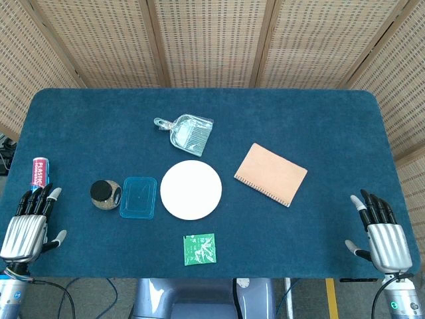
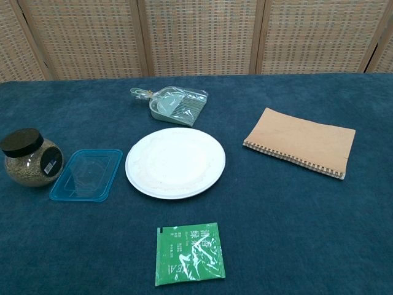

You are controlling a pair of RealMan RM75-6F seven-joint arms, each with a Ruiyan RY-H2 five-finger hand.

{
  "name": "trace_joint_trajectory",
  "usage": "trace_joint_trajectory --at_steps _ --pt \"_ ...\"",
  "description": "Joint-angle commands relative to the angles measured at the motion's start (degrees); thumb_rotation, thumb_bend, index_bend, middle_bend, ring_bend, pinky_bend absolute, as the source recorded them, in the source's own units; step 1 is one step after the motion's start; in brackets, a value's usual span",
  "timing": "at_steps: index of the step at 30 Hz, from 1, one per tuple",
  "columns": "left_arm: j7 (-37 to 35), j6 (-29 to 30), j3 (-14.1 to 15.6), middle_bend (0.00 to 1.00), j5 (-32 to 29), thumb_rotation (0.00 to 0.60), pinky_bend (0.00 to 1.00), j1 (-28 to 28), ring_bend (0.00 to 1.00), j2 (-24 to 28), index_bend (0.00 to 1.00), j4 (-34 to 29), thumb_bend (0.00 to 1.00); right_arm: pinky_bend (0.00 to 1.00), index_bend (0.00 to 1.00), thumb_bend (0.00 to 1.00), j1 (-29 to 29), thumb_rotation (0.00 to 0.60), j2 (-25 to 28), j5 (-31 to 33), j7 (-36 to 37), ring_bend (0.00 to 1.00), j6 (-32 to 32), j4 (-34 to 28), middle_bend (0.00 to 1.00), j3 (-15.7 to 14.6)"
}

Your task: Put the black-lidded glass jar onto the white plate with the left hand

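Note:
The black-lidded glass jar (image 1: 105, 194) (image 2: 30, 158) stands upright on the blue table, filled with small grains, left of a blue plastic lid. The white plate (image 1: 191, 189) (image 2: 175, 161) lies bare at the table's middle. My left hand (image 1: 28, 224) hovers at the near left edge, fingers apart, holding nothing, well short of the jar. My right hand (image 1: 381, 232) hovers at the near right edge, likewise open. Neither hand shows in the chest view.
A blue plastic lid (image 1: 139, 197) (image 2: 86, 174) lies between jar and plate. A clear dustpan (image 1: 186, 130) sits behind the plate, a tan notebook (image 1: 271, 174) to its right, a green sachet (image 1: 199, 249) in front. A packaged plastic roll lies far left.

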Motion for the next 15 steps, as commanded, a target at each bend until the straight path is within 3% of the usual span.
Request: trace_joint_trajectory --at_steps 1,15 --pt "0.1 0.0 0.0 0.0 0.0 0.6 0.0 0.0 0.0 -0.1 0.0 0.0 0.27 0.08 0.09 0.03 0.0 0.6 0.0 0.0 0.0 0.0 -0.1 0.0 0.0 0.0" --pt "-0.1 0.5 0.2 0.0 0.8 0.6 0.0 0.2 0.0 0.0 0.0 -0.2 0.27 0.08 0.09 0.03 -0.1 0.6 0.2 -0.4 0.0 0.0 0.1 -0.3 0.0 -0.2"
